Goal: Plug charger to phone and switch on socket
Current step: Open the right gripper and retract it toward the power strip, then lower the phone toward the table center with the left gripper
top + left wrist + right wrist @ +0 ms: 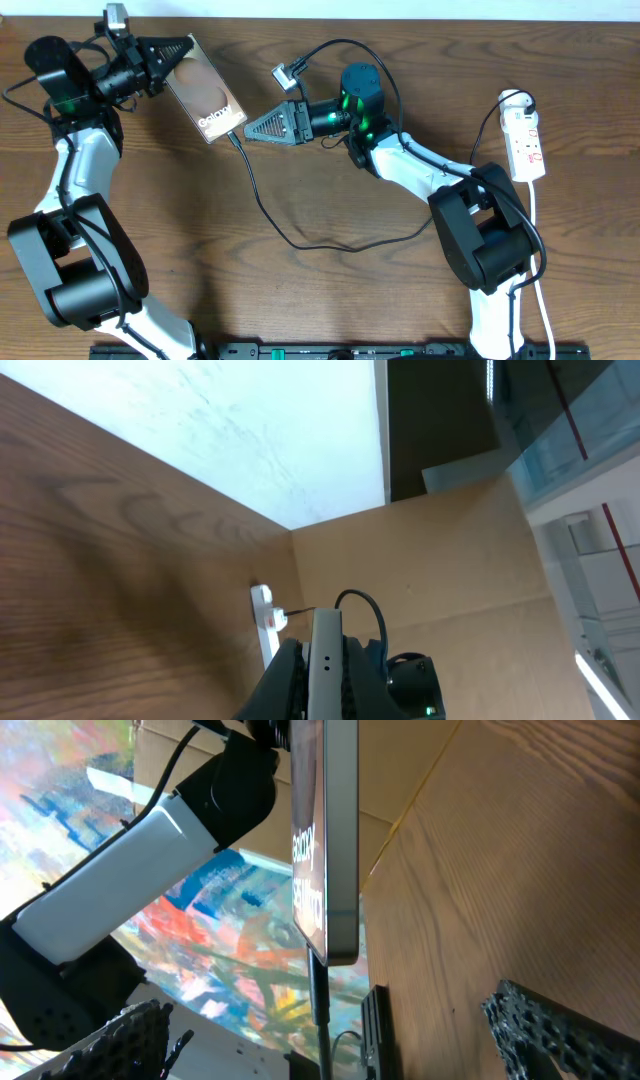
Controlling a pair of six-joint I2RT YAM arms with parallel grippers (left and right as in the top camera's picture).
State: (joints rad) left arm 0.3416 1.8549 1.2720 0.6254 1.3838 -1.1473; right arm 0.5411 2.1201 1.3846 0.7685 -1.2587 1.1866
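Note:
My left gripper [180, 55] is shut on the top end of the phone [205, 97] and holds it tilted above the table's back left. In the left wrist view the phone's edge [325, 635] sits between the left fingers [325, 665]. The charger cable [262, 205] curves across the table, and its plug tip [234, 137] meets the phone's lower end. In the right wrist view the plug [318, 985] sits in the bottom of the phone [338, 840]. My right gripper [250, 128] is open with its fingers spread either side of the cable [325, 1050]. The socket [526, 142] lies at the far right.
The socket's white cord [540, 270] runs down the right side past the right arm's base. The socket also shows in the left wrist view [265, 622]. A black rail [330, 351] lies along the front edge. A cardboard wall [450, 550] stands on either side of the table.

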